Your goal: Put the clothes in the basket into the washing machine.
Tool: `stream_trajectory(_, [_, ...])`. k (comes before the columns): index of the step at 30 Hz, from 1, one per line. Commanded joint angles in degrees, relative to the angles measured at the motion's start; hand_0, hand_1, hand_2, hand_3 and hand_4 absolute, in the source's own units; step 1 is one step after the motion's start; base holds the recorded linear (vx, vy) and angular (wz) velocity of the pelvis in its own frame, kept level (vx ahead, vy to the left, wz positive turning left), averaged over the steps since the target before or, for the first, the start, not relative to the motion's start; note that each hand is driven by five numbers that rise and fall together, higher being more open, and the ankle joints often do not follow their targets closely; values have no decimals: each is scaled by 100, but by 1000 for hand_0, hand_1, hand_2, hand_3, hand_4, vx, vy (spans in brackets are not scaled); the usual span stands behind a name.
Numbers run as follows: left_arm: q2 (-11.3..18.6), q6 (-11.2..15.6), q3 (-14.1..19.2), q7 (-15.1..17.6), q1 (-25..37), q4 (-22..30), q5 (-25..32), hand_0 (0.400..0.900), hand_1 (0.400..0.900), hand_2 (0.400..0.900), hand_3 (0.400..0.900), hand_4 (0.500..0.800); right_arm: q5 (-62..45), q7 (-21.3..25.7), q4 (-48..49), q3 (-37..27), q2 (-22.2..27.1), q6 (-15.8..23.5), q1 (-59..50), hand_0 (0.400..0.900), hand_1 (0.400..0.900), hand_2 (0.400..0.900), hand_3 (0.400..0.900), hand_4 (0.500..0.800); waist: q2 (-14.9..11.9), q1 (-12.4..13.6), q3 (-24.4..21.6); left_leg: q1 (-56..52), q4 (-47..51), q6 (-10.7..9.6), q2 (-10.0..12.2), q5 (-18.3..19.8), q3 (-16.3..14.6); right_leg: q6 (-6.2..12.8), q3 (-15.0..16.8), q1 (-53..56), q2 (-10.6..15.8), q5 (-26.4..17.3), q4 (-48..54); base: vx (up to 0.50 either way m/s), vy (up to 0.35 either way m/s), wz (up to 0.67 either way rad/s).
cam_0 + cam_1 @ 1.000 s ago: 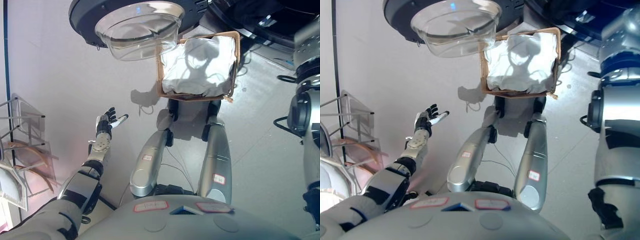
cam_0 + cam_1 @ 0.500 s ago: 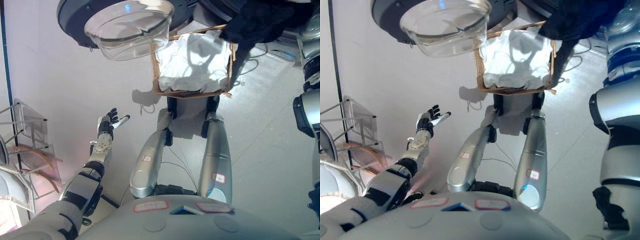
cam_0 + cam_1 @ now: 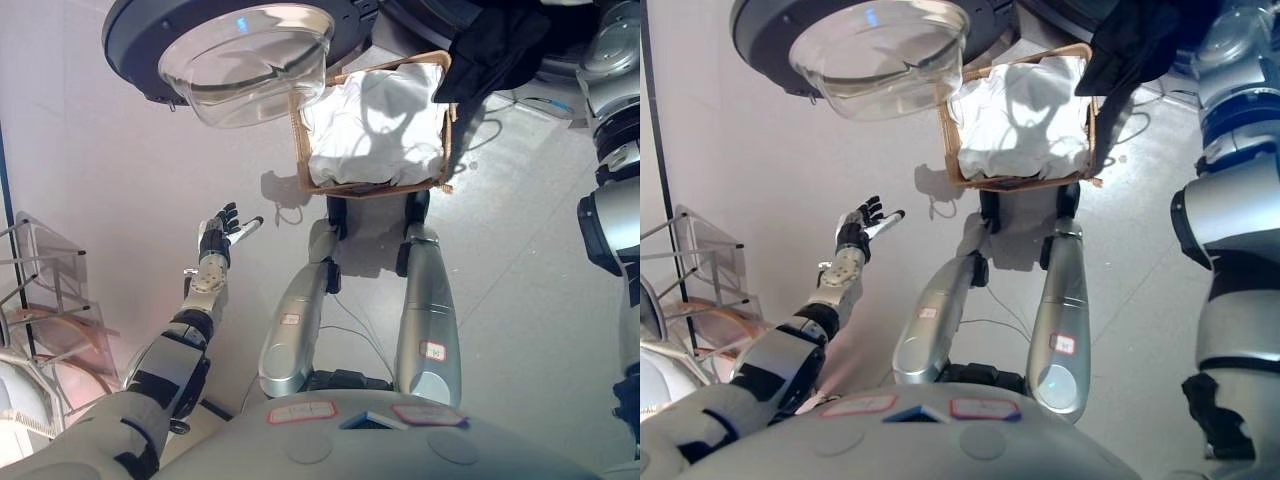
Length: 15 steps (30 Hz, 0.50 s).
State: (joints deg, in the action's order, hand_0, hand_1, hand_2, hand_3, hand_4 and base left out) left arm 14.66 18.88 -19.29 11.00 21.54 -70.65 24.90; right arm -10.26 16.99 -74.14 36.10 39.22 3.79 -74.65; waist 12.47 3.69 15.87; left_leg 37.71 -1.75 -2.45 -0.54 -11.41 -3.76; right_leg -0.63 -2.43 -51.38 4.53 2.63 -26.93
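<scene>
The right robot hand is hidden behind the dark garment at 1 o'clock, which the top edge cuts off. That garment covers the basket's far right corner.

Open door beside basket

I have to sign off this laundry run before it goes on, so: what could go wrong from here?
The black garment hangs over the basket rim near the right edge; it could drop back onto the white cloth or to the floor instead of reaching the drum. Its trailing end might snag the rim. The open washer door juts beside the basket, so a swinging arm could strike it. The left hand is open and idle, away from the basket.
</scene>
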Motion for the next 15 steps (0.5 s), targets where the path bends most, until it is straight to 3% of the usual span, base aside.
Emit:
stream_trajectory(1, [394,64,228,111,-43,-581,267,900,900,900,900,800,-1326,-99,494,-334,-173,941,-572,900,900,900,900,800,-396,225,-258,36,-34,-256,-14,100,320,281,-240,669,-123,-36,733,8,36,-4])
stream_trajectory(6, [354,19,189,-17,-56,-553,184,900,900,900,900,800,-2236,-752,991,-612,-500,1056,58,900,900,900,900,800,-431,228,-238,-9,-121,-214,-52,172,296,298,-231,778,-85,-85,798,-8,30,-4])
stream_trajectory(15, [273,-59,159,-41,-39,-566,87,900,900,900,900,800,-2935,-1159,1780,-815,-1328,1097,1110,900,900,900,900,800,-565,200,-138,106,-413,-135,-116,287,256,298,-265,823,-26,-195,861,-21,13,-1])
